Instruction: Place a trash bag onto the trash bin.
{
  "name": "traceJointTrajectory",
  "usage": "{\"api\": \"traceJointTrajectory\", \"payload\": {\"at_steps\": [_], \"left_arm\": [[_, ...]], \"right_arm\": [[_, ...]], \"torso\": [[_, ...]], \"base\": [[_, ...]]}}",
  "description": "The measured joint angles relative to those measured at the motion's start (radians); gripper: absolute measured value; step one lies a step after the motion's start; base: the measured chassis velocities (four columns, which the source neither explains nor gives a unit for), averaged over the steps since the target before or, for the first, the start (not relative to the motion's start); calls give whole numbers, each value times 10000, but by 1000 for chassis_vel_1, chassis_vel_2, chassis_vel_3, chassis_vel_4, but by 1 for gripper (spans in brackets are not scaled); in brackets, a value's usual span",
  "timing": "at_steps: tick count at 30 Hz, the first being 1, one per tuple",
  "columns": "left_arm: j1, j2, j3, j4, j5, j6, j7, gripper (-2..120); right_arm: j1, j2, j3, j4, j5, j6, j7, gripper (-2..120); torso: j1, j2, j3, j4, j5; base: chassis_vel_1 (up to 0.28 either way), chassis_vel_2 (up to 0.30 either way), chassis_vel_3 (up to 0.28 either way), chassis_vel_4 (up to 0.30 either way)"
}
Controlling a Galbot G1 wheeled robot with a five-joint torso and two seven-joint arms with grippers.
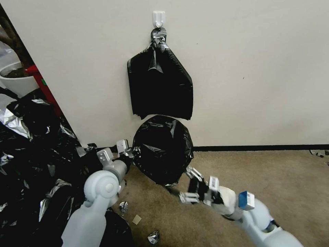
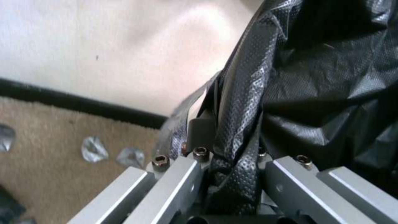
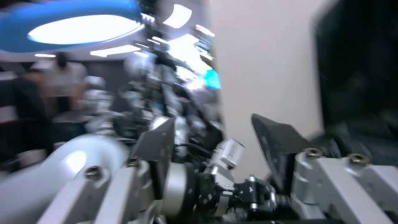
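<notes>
On the carpet against the wall, the trash bag [image 1: 162,149] covers the trash bin. The left hand [image 1: 132,152] clenches a fold of the bag at its left edge. The right hand [image 1: 187,185], fingers spread and empty, hovers beside the bag's lower right.

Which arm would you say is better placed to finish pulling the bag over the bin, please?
Probably the left. Its gripper is shut on a fold of the bag at the bin's left side, while the right gripper hangs open and empty just below the bag's lower right edge.
</notes>
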Motion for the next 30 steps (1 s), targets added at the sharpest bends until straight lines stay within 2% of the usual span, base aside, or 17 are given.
{"api": "traceJointTrajectory", "payload": {"at_steps": [1, 2, 5, 6, 8, 9, 12, 13, 14, 16, 17, 20, 30], "left_arm": [[0, 0, 0, 0, 0, 0, 0, 2], [38, -18, 76, 20, 209, -169, 90, 2], [201, -102, 365, 95, 1109, -936, 504, 2], [201, -102, 365, 95, 1109, -936, 504, 2], [344, -155, 552, 210, 2012, -1594, 984, 2], [344, -155, 552, 210, 2012, -1594, 984, 2], [582, -174, 762, 434, 3379, -2526, 1625, 2], [582, -174, 762, 434, 3379, -2526, 1625, 2], [634, -178, 801, 493, 3671, -2710, 1725, 2], [721, -194, 883, 615, 4165, -3092, 1854, 2], [721, -194, 883, 615, 4165, -3092, 1854, 2], [792, -282, 981, 707, 4485, -3433, 1888, 2], [1009, -427, 1168, 679, 4618, -3530, 1865, 2]], "right_arm": [[0, 0, 0, 0, 0, 0, 0, 48], [80, 8, -371, 339, -6, -662, 948, 44], [916, 323, -1610, 1181, 1167, -3033, 5044, 31], [916, 323, -1610, 1181, 1167, -3033, 5044, 31], [1652, 720, -2077, 1109, 2031, -4066, 7859, 19], [1652, 720, -2077, 1109, 2031, -4066, 7859, 19], [2589, 1193, -2523, 227, 2422, -4822, 10620, 4], [2589, 1193, -2523, 227, 2422, -4822, 10620, 4], [2796, 1336, -2606, -53, 2525, -5015, 11185, 0], [3254, 1695, -2745, -701, 2739, -5400, 12213, 0], [3254, 1695, -2745, -701, 2739, -5400, 12213, 0], [3911, 2320, -2765, -1749, 3382, -5688, 13405, 0], [4586, 3124, -2399, -2972, 4213, -5562, 14038, 0]], "torso": [[0, 0, 0, 0, 0], [0, 0, 0, -1, -1], [0, 0, 0, 2, -1], [0, 0, 0, 2, -1], [0, 0, 0, 1, 1], [0, 0, 0, 1, 1], [0, 0, 1, 1, 1], [0, 0, 1, 1, 1], [0, 0, 0, 1, 0], [0, 0, 0, 0, 0], [0, 0, 0, 0, 0], [0, 0, 1, 1, 0], [0, 0, 1, 0, 1]], "base": [[0, 0, 0, 0], [0, 0, 0, 0], [0, 0, 0, 0], [0, 0, 0, 0], [0, 0, 0, 0], [0, 0, 0, 0], [0, 0, 0, 0], [0, 0, 0, 0], [0, 0, 0, 0], [0, 0, 0, 0], [0, 0, 0, 0], [0, 0, 0, 0], [0, 0, 0, 0]]}}
